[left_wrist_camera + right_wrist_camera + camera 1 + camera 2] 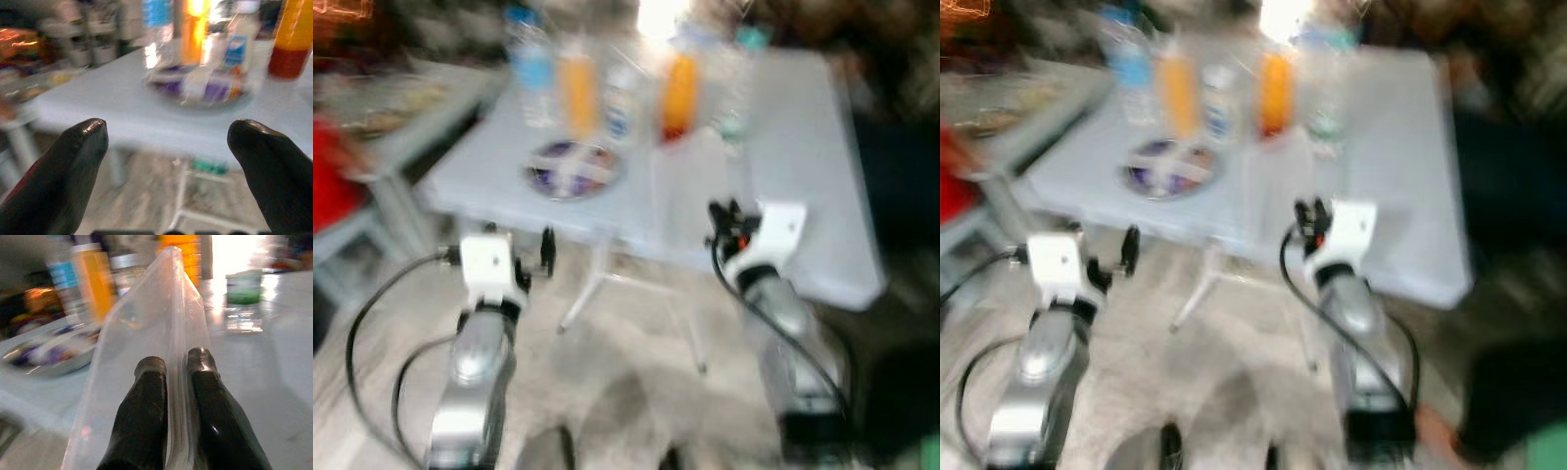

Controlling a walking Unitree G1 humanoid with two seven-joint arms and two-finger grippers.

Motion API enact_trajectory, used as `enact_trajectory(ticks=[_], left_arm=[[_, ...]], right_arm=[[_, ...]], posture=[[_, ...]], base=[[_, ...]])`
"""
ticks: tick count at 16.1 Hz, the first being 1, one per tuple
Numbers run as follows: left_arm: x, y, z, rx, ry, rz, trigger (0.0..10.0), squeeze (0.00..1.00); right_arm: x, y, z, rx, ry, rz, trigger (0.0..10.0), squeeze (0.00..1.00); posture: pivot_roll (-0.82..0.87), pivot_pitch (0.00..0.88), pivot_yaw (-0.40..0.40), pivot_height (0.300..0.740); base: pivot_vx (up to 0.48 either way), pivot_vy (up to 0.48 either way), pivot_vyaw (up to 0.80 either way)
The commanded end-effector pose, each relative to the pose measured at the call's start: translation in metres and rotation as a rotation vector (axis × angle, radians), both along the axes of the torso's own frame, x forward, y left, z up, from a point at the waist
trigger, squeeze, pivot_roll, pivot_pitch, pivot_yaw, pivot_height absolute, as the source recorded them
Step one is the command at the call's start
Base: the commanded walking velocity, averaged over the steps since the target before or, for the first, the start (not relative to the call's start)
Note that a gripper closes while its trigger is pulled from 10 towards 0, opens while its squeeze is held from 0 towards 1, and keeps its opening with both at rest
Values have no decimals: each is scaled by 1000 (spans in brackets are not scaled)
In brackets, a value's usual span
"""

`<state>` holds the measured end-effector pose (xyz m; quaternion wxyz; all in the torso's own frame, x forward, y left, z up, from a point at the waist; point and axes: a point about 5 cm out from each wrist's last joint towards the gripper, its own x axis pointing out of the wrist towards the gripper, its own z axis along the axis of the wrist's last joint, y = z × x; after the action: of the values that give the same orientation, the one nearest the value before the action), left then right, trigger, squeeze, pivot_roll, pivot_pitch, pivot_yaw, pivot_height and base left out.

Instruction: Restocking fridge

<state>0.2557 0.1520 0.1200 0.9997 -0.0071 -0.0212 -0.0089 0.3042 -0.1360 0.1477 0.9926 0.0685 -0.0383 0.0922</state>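
The views are blurred. A white folding table (803, 166) carries a blue-labelled water bottle (530, 69), two orange juice bottles (578, 88) (680, 93), a small white-capped bottle (619, 108), a green-labelled clear bottle (243, 298) and a shallow dish with purple contents (573, 168). A clear plastic container (146, 333) is held up over the table's near edge. My right gripper (176, 367) is shut on its thin wall, one finger on each side. My left gripper (168, 142) is open and empty, in front of the table and a little above its edge, facing the dish (205, 85).
A grey bench or low table (421, 117) stands at the left with a red object (333, 171) beside it. The table's white legs (592, 284) reach the pale floor between my arms. Dark furniture (901, 176) lies to the right.
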Motion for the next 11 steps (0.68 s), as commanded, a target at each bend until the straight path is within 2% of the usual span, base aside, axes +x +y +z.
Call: enact_trajectory(ticks=[1, 4, 6, 8, 11], left_arm=[[-1, 4, -2, 16, 15, 5, 10000, 0], [-13, 14, -15, 32, 59, 26, 10000, 0], [-17, 18, -22, 57, 73, 38, 10000, 0], [-18, 32, -33, 98, 102, 76, 10000, 0], [-20, 39, -40, 113, 112, 96, 10000, 0]], right_arm=[[-5, 0, -13, 0, 56, 0, 10000, 0], [-7, 1, -17, 7, 55, 7, 10000, 0], [-7, 4, -20, 0, 53, 18, 10000, 0], [-1, 10, -16, -42, 12, 41, 10000, 0], [2, 7, -15, -58, 3, 44, 10000, 0]], posture=[[-54, 72, 50, 740], [-40, 57, 46, 740], [-13, 30, 44, 740], [0, 4, 45, 740], [5, 0, 27, 740]], base=[[-368, 0, 0], [-334, 0, 0], [0, 0, 0], [0, 0, 0], [0, 0, 0]])
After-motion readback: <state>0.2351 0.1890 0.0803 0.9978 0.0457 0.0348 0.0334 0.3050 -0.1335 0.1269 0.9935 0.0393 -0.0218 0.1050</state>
